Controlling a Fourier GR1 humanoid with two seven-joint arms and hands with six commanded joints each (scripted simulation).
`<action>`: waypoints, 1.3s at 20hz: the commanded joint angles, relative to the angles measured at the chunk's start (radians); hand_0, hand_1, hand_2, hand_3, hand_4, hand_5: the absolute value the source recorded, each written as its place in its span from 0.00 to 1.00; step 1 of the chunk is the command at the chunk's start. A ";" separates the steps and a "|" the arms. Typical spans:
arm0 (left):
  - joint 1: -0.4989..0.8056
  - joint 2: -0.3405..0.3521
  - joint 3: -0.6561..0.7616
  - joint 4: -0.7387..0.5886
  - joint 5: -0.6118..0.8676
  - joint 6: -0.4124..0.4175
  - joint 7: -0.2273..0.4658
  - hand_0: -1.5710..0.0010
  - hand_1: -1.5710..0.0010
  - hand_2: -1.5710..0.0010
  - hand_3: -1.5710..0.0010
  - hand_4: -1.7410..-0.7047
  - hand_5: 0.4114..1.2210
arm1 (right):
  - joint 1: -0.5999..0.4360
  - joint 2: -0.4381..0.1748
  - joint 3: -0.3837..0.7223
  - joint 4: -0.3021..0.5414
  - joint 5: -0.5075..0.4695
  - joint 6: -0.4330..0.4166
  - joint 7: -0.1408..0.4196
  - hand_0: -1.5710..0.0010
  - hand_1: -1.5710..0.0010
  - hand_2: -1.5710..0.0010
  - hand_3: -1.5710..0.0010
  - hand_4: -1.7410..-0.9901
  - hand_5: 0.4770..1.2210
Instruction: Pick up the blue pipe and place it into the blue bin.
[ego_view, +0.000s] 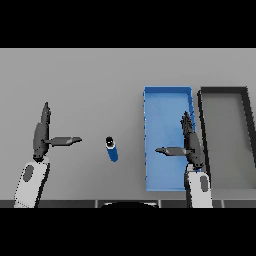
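Left of blue bin (167, 102), blue pipe (112, 149) lengthwise, near-to-far.

A short blue pipe (112, 149) with a dark end lies on the table left of the open blue bin (165, 97).

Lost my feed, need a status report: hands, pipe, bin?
Left hand open, right hand open over blue bin. Blue pipe on table between hands, untouched. Nothing in the way.
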 joint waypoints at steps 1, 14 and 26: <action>0.001 -0.001 0.000 -0.002 0.000 0.001 -0.005 1.00 1.00 1.00 1.00 0.75 0.23 | 0.002 0.000 0.000 -0.001 -0.001 0.000 -0.001 1.00 1.00 1.00 1.00 0.71 0.16; 0.038 0.203 -0.083 -0.025 0.001 -0.339 -0.147 1.00 1.00 1.00 1.00 0.75 0.22 | 0.084 -0.164 0.119 -0.118 0.209 0.058 -0.073 1.00 1.00 1.00 1.00 0.74 0.15; 0.107 0.233 -0.311 -0.264 -0.079 -0.479 0.012 1.00 1.00 1.00 1.00 0.64 0.07 | 0.067 -0.159 0.111 -0.128 0.183 0.067 -0.052 1.00 1.00 1.00 1.00 0.70 0.13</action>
